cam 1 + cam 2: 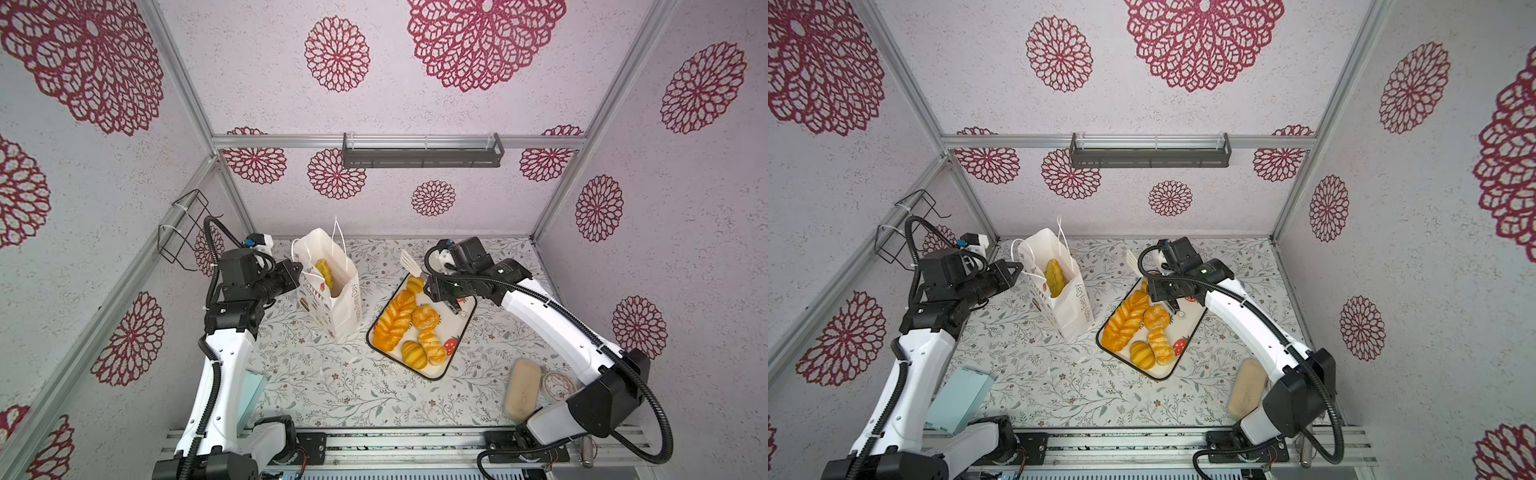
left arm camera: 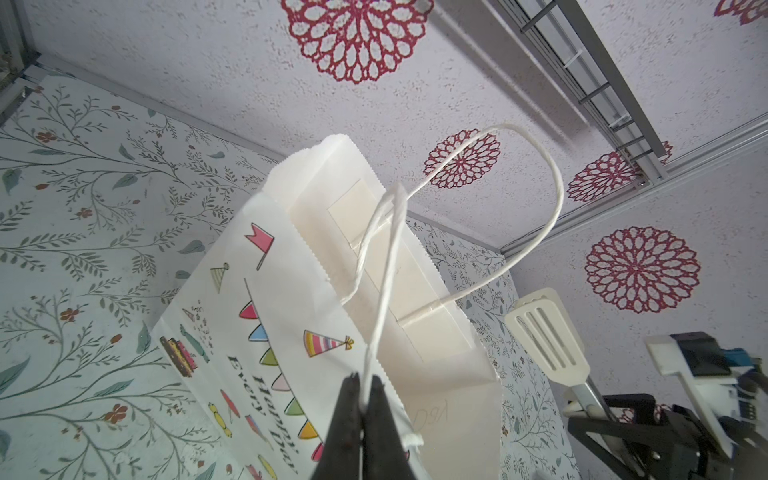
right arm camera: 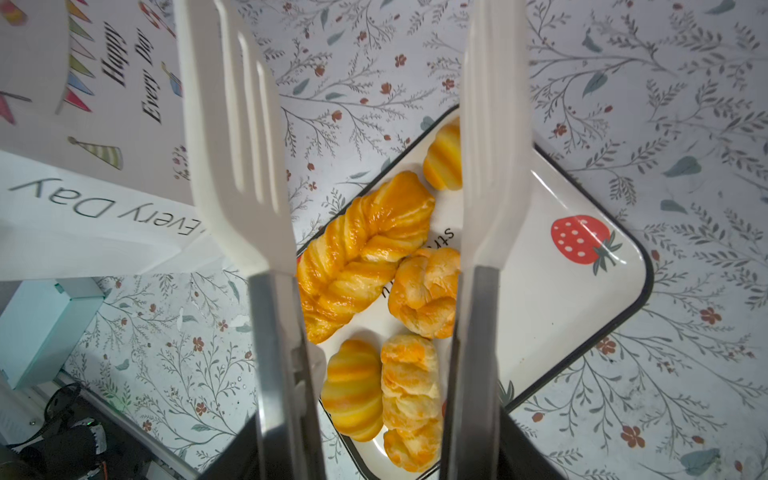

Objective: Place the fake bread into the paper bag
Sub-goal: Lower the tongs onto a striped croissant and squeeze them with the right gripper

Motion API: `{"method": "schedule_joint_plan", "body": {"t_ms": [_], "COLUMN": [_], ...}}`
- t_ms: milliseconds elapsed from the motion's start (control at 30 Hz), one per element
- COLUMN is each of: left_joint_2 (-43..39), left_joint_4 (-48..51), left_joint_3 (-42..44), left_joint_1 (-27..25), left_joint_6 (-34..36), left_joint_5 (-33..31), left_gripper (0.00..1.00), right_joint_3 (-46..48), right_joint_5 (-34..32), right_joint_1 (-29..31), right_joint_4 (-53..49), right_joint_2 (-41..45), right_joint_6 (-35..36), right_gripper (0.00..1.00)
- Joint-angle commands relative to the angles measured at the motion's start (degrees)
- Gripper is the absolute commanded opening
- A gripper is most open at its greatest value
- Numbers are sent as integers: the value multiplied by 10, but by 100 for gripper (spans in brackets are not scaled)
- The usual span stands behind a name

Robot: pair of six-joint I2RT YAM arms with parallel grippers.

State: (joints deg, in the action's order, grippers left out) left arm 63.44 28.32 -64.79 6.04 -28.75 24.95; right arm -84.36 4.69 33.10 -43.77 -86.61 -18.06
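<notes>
Enclosure: pale textured walls (image 1: 415, 108) printed with red floral medallions, aluminium framing, and a grey shelf (image 1: 422, 151) on the back wall.

Table (image 1: 332, 386): covered by a cloth with a leaf-and-blossom pattern.

Paper bag (image 1: 340, 307) (image 1: 1071, 307): white, upright, mouth open, left of centre and just beside the tray. It has "Happy Every Day" lettering on its side, and bunting and party hats on its front.

Tray (image 1: 462, 326) (image 3: 540, 291): white with a dark rim and strawberry print, set diagonally to the right of the bag.

Beige block (image 1: 523, 388): oblong, front right, by the right arm.

Teal box (image 1: 959, 399): front left, partly under the left arm.

Tongs (image 3: 237, 166) (image 2: 544, 332): metal arms with white slotted blades, gripped by the right gripper (image 3: 378, 440). The blades stand apart above the tray with nothing between them.

Fake bread: six pieces are visible.
- In the bag: one piece (image 1: 324, 272) (image 1: 1054, 277).
- On the tray, five pieces:
  - braided loaf (image 1: 395, 320) (image 3: 361, 249)
  - knotted roll (image 1: 424, 317) touching the loaf
  - striped croissant (image 1: 414, 354) and flaky twist (image 1: 432, 347) side by side at the near end
  - small croissant (image 1: 414, 284) at the far corner

Left gripper (image 2: 363, 399) (image 1: 297, 268): jaws pinched tight on the bag's near cord handle (image 2: 386, 291), at the bag's rim.
</notes>
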Motion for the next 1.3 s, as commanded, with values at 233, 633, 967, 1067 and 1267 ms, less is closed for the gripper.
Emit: {"method": "schedule_joint_plan", "body": {"t_ms": [233, 633, 967, 1067, 1267], "left_joint_2": [-24, -29, -33, -31, -31], "left_joint_4": [5, 2, -3, -4, -5], "left_joint_3": [-1, 8, 18, 18, 18], "left_joint_1": [2, 2, 3, 4, 6], "left_joint_6": [18, 28, 31, 31, 30], "left_joint_5": [-13, -21, -21, -21, -18], "left_gripper": [1, 0, 0, 0, 0], "right_joint_3": [28, 11, -3, -8, -23], "right_joint_5": [9, 22, 35, 37, 41], "right_joint_1": [-38, -62, -70, -71, -73], "right_joint_4": [71, 95, 109, 109, 108], "right_joint_2": [-56, -140, -191, -202, -221], "right_joint_6": [-18, -19, -19, -18, -15], "right_gripper": [60, 60, 60, 60, 60]}}
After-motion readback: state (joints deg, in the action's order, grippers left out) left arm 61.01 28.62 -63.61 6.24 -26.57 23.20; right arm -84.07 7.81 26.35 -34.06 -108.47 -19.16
